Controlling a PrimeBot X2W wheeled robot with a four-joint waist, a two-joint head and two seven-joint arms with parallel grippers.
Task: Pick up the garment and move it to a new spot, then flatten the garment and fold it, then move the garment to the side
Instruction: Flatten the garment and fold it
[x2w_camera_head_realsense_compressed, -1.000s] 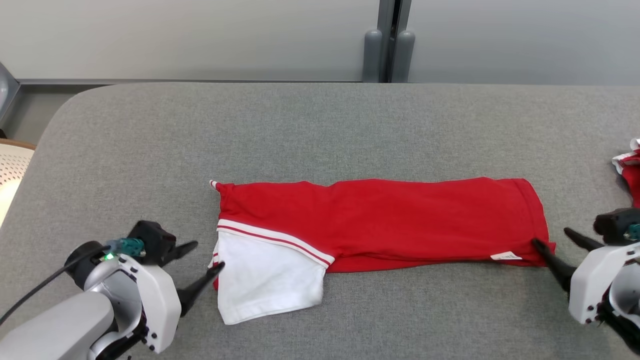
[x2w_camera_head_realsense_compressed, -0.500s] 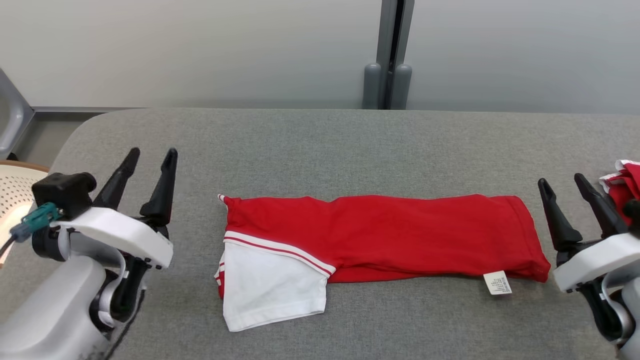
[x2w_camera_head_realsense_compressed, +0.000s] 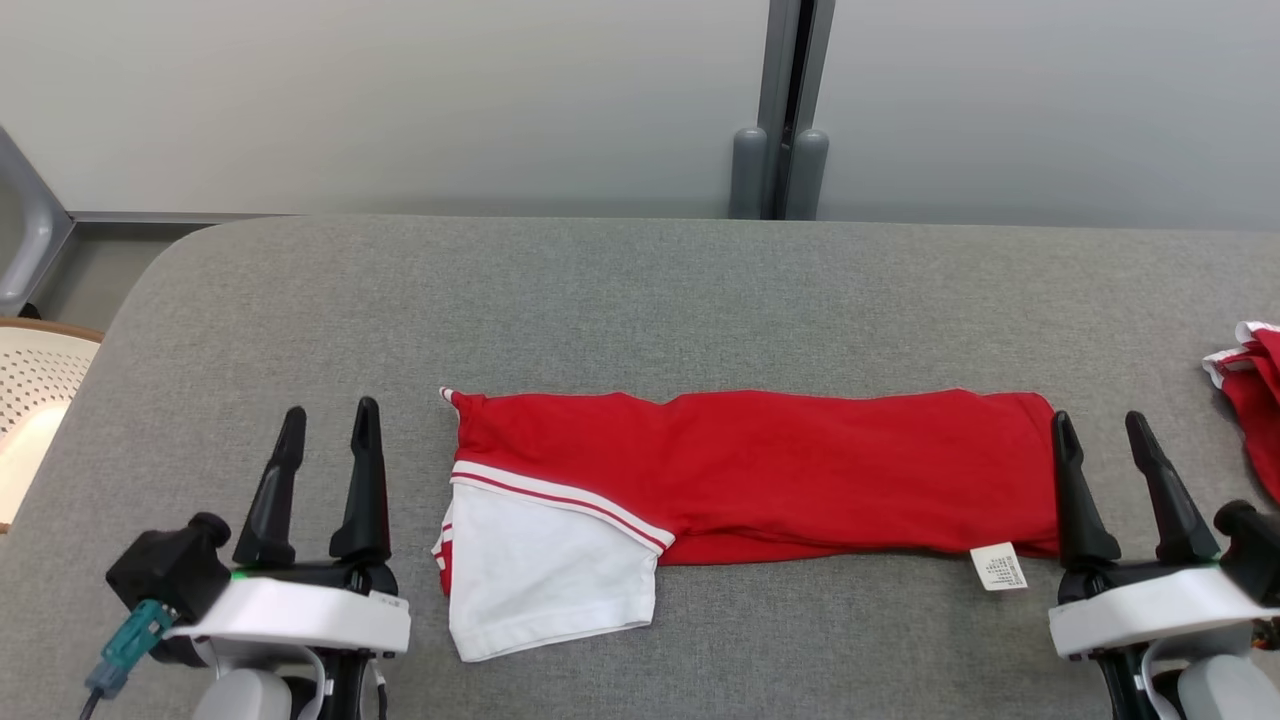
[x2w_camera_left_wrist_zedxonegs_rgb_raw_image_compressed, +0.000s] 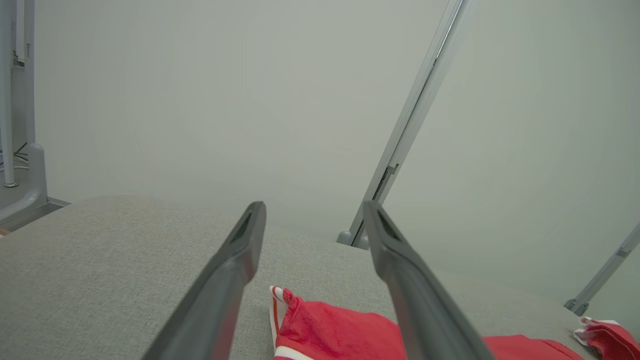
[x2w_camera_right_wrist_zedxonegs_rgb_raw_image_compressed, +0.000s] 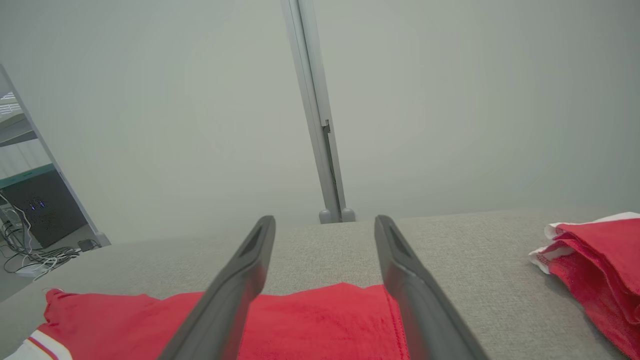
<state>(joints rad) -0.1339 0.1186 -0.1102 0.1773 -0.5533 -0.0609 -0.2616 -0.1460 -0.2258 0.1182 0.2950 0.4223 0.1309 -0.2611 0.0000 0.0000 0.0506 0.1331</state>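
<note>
Jaws, both grippers: stood wide apart, nothing between them, nothing held.

Item 1, garment (x2w_camera_head_realsense_compressed: 780, 470): red, lying flat near the front middle of the table, already folded into a long band. Long axis ran left to right across the robot's front. White panel (x2w_camera_head_realsense_compressed: 540, 570) with red-and-white trim at the left end. Small white label (x2w_camera_head_realsense_compressed: 998, 567) at the right front corner.

Item 2, right gripper (x2w_camera_head_realsense_compressed: 1098, 416): at the band's right end, fingers pointing away from the robot, across the long axis. Its inner finger overlapped the hem in the head view, but contact could not be told. In the right wrist view the garment (x2w_camera_right_wrist_zedxonegs_rgb_raw_image_compressed: 320, 320) lay below and between the fingers. Judged the nearer arm.

Item 3, left gripper (x2w_camera_head_realsense_compressed: 331, 406): just beside the left end, a strip of bare table between, fingers likewise pointing away. The left wrist view showed the garment's far left corner (x2w_camera_left_wrist_zedxonegs_rgb_raw_image_compressed: 320, 325) low between the fingers.

Judgement: the band lay between the two grippers, each short end facing one arm. A further fold would likely carry one end over the other along that axis, so a gripper would have to turn inward to take its end.

Item 4, table (x2w_camera_head_realsense_compressed: 640, 300): grey fabric surface.

Item 5, second red garment (x2w_camera_head_realsense_compressed: 1250, 400): bunched at the far right, well apart from the band.

Item 6, pale perforated object (x2w_camera_head_realsense_compressed: 35, 400): beyond the table's left edge, kind unclear.

Item 7, grey post (x2w_camera_head_realsense_compressed: 780, 150): behind the table, against a plain wall.
</note>
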